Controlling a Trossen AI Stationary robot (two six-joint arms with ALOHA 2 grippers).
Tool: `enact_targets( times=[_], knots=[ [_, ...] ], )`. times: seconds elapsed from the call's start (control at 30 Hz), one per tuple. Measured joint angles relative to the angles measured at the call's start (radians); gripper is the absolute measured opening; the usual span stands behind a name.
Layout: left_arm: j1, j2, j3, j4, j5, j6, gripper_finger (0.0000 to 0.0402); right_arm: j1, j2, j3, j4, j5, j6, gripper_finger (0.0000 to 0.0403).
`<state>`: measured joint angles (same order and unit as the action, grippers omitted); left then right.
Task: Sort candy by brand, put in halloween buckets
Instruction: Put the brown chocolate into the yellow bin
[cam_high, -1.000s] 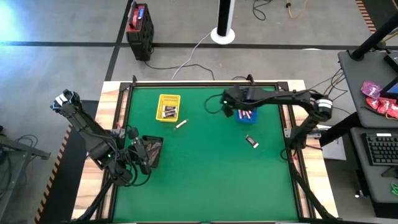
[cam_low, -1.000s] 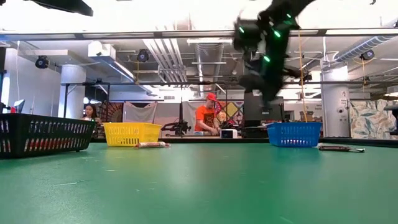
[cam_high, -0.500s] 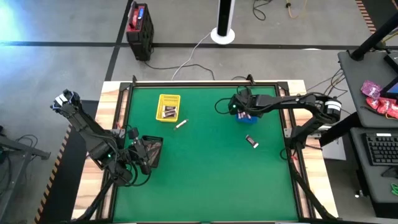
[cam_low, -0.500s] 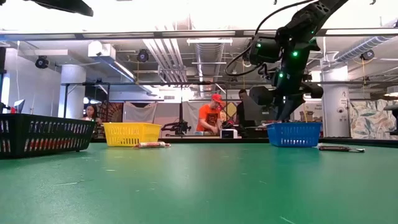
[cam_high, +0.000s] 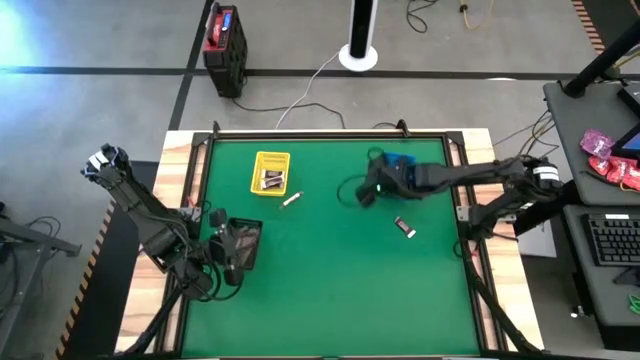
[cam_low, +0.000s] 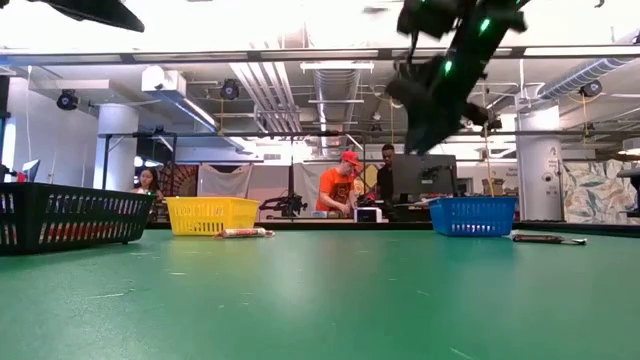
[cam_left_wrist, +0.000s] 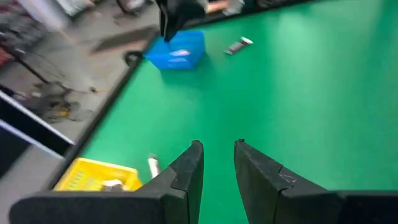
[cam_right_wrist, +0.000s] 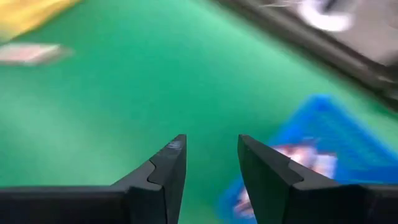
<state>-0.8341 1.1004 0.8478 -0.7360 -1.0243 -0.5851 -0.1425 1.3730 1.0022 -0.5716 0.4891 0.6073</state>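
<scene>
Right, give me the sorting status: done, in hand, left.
Done: candy lies in the yellow bin, the blue bin and the black bin. In hand: nothing; the right gripper is empty, jaws apart, beside the blue bin, and the left gripper waits at the black bin. Left: a whitish bar and a dark bar on the mat.

Three bins: yellow (cam_high: 271, 171), blue (cam_low: 474, 215), black (cam_high: 244, 243). Two loose candies on mat (cam_high: 291, 200) (cam_high: 404, 228).

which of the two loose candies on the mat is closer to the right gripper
The dark-wrapped candy, lying just below the right gripper and near the blue bucket. The other loose one, the pale candy, lies beside the yellow bucket, farther across the mat.
</scene>
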Motion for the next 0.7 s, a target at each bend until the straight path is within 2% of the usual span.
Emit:
enact_targets(
  times=[0.13,0.3,0.4,0.53,0.7],
  knots=[
    [0.000,0.026,0.000,0.034,0.093,0.040,0.0075,0.164,-0.002,-0.009,0.006,-0.211,0.013,0.0133],
    [0.003,0.073,0.000,0.117,0.094,0.150,0.0075,0.363,0.012,-0.024,-0.074,-0.383,0.250,0.0135],
    [0.011,0.096,0.000,0.173,0.093,0.221,0.0075,0.441,0.012,-0.025,-0.259,-0.372,0.465,0.0139],
    [0.034,0.112,0.000,0.215,0.092,0.282,0.0075,0.473,0.011,-0.035,-0.517,-0.296,0.713,0.0143],
    [0.068,0.116,0.000,0.220,0.092,0.288,0.0075,0.450,0.007,-0.097,-0.518,-0.225,0.737,0.0150]
  ],
)
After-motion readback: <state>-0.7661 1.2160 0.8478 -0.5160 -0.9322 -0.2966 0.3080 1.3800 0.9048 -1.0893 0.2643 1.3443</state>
